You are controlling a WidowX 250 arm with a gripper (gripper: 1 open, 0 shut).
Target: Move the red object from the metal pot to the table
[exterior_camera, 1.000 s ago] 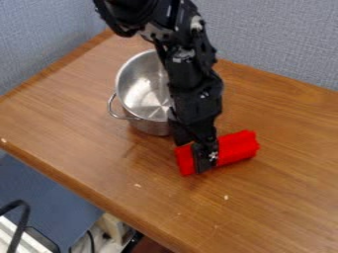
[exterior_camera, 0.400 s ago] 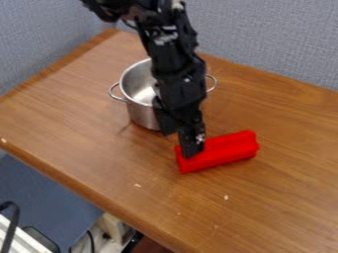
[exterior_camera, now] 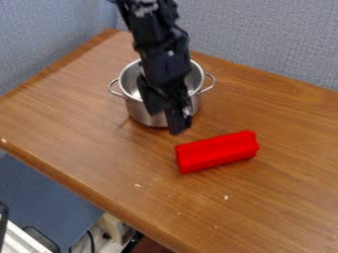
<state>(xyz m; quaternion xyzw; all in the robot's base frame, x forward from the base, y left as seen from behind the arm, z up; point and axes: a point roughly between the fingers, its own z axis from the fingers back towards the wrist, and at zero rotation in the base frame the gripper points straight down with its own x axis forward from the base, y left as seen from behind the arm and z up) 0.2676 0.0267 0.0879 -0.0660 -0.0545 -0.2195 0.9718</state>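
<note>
The red object (exterior_camera: pixel 216 152), a bright red elongated block, lies flat on the brown wooden table (exterior_camera: pixel 79 119), to the right of and nearer than the metal pot (exterior_camera: pixel 136 97). The shiny round pot stands upright toward the table's back, partly hidden by the arm. My gripper (exterior_camera: pixel 176 118) hangs pointing down in front of the pot, above and to the left of the block, clear of it. Its jaws are open and hold nothing.
A blue-grey wall runs behind the table. The table's near edge cuts diagonally across the lower left, with the floor and some white and dark items below it.
The gripper, which stood down at the block's left end, has lifted away and moved up and left toward the pot. The block stays on the table.
</note>
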